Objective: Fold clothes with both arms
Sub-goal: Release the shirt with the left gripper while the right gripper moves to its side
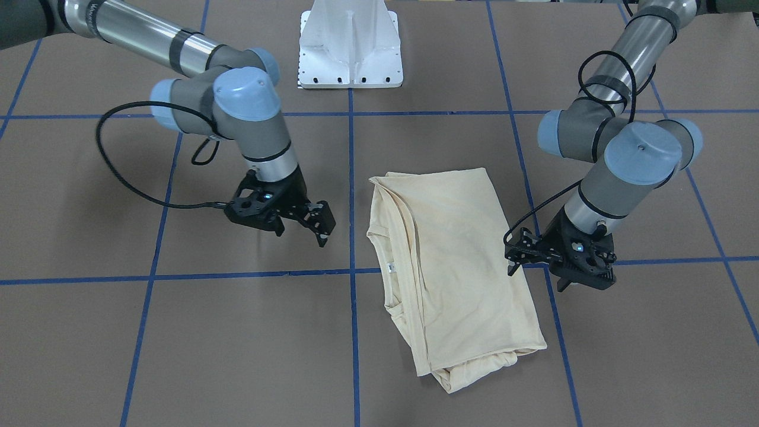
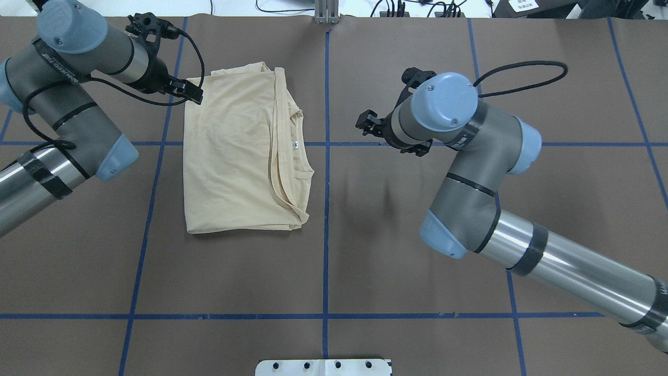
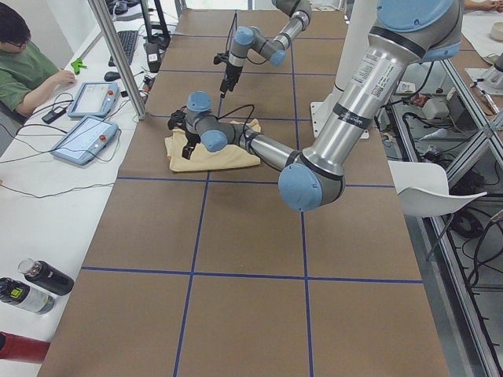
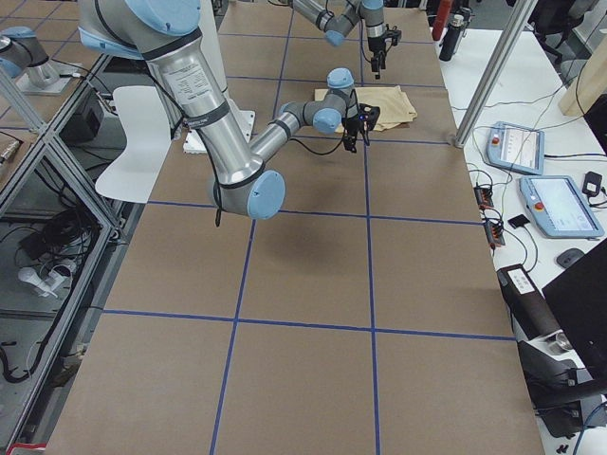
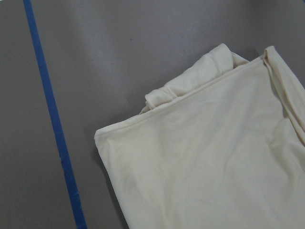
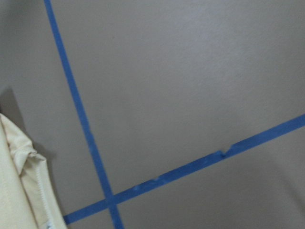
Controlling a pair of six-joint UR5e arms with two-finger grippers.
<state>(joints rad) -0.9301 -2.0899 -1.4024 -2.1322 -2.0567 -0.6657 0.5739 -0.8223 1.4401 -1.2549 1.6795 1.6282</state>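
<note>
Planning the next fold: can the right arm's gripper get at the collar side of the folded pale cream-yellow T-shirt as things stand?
Probably yes. The open right gripper hangs over the brown table beside the collar edge of the cream-yellow T-shirt, nothing between them; the left gripper is at the opposite edge.

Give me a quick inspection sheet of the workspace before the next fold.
Surface: brown table, blue tape grid.
Job's things: shirt folded, flat, ungripped.
Clutter: nothing seen.
Grippers: left gripper open at shirt's edge, contact unclear; right gripper open, apart from it.
Cables: black cable loops off right arm, away from shirt.
Surroundings: operator, tablets and bottles at side bench.
</note>
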